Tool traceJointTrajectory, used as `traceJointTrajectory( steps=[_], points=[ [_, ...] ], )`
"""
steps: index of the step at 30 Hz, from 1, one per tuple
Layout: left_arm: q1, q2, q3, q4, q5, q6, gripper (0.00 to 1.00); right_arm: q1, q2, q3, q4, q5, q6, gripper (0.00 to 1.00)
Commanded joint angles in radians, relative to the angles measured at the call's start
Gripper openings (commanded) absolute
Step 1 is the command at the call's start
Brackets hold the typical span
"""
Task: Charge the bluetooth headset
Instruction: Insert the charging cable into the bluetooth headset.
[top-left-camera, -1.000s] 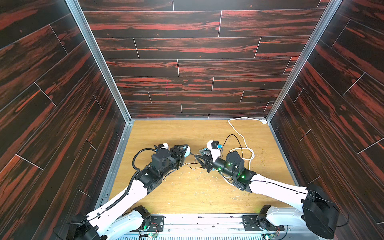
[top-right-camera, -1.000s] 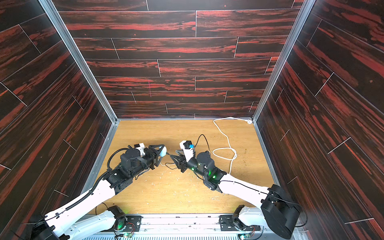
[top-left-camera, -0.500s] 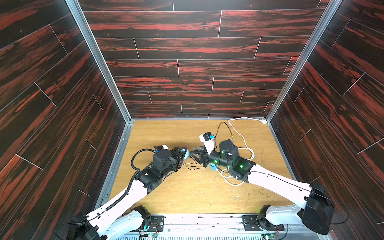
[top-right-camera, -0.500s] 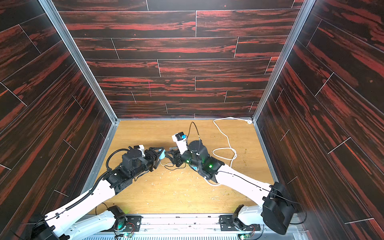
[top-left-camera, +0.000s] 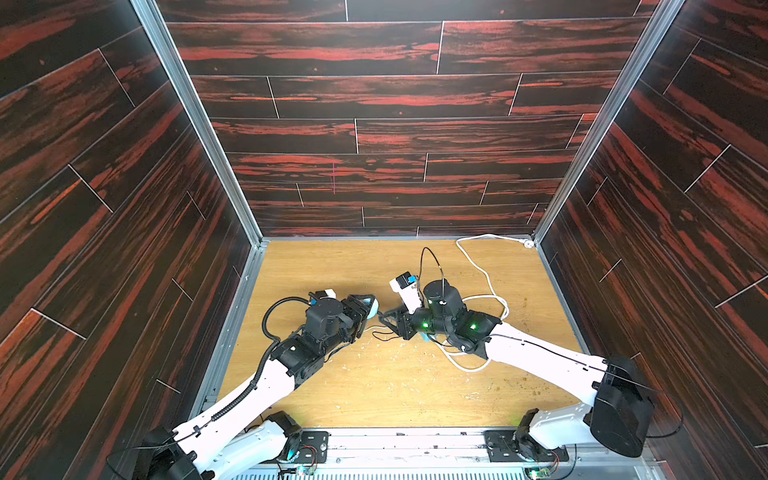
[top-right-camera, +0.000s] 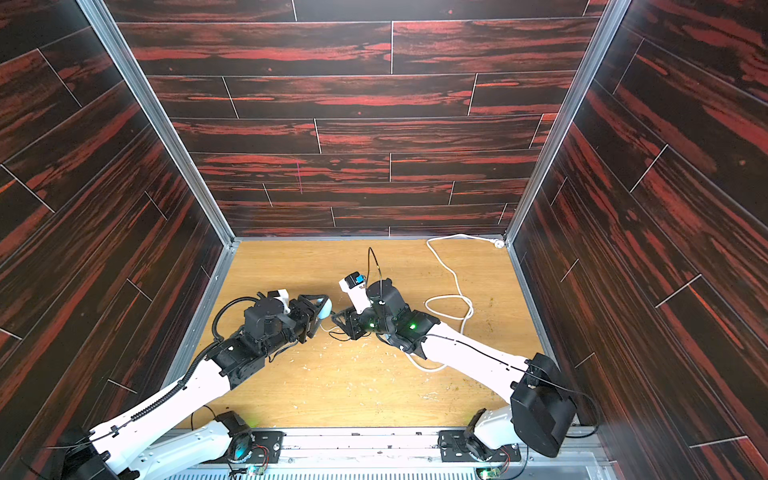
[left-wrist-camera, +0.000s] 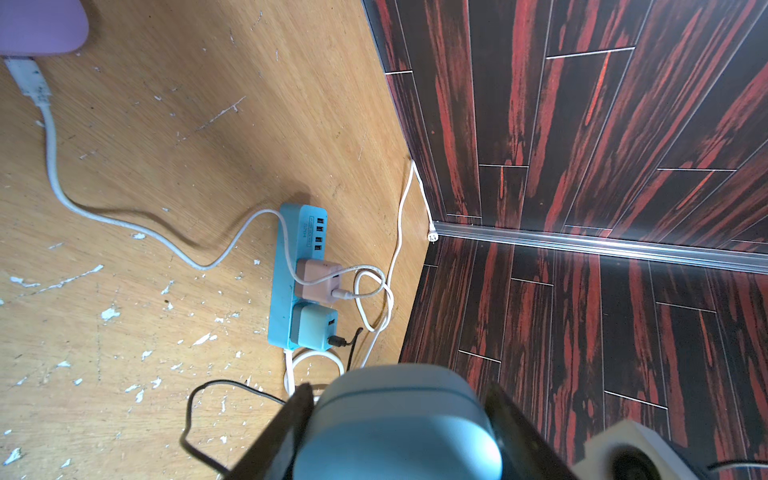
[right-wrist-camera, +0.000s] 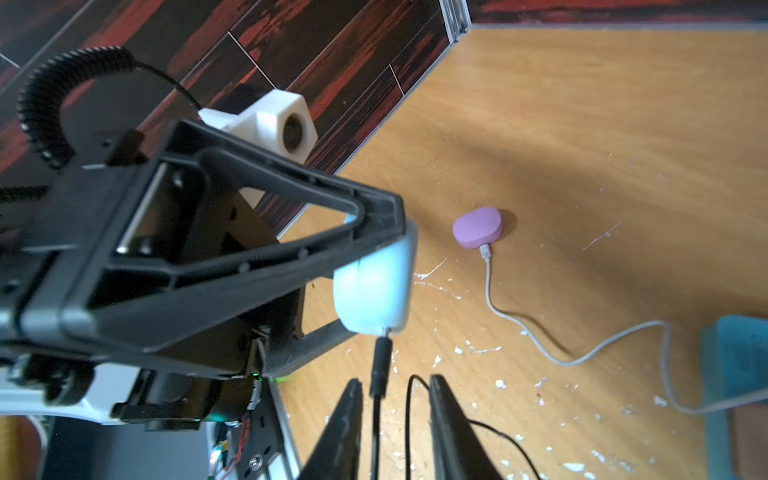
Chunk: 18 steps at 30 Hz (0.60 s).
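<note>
Since a second ago the right gripper (right-wrist-camera: 394, 380) has swung left toward the case. Its jaws stand slightly parted astride the black cable (right-wrist-camera: 376, 419), whose plug (right-wrist-camera: 380, 361) has its tip at the port of the pale-blue headset case (right-wrist-camera: 374, 286). The left gripper (left-wrist-camera: 397, 395) clamps that case in its jaws above the bench (top-left-camera: 374, 390), left of centre. Insertion looks under way; next, a straight push should seat the plug fully.
</note>
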Motion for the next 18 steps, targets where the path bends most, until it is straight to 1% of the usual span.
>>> traceJointTrajectory(
  steps=[1,9,12,18],
  points=[
    [0.005,-0.008,0.035,-0.020,0.000,0.019,0.00,-0.001,0.001,0.019,-0.002,-0.022,0.009,0.25],
    [0.004,0.015,0.041,-0.006,0.029,0.017,0.00,-0.002,0.020,0.036,0.000,-0.019,0.010,0.22],
    [0.004,0.020,0.039,0.000,0.035,0.015,0.00,-0.002,0.023,0.045,-0.006,0.000,0.008,0.19],
    [0.004,0.019,0.045,0.001,0.033,0.014,0.00,-0.002,0.036,0.052,-0.016,-0.001,0.001,0.00]
  ],
)
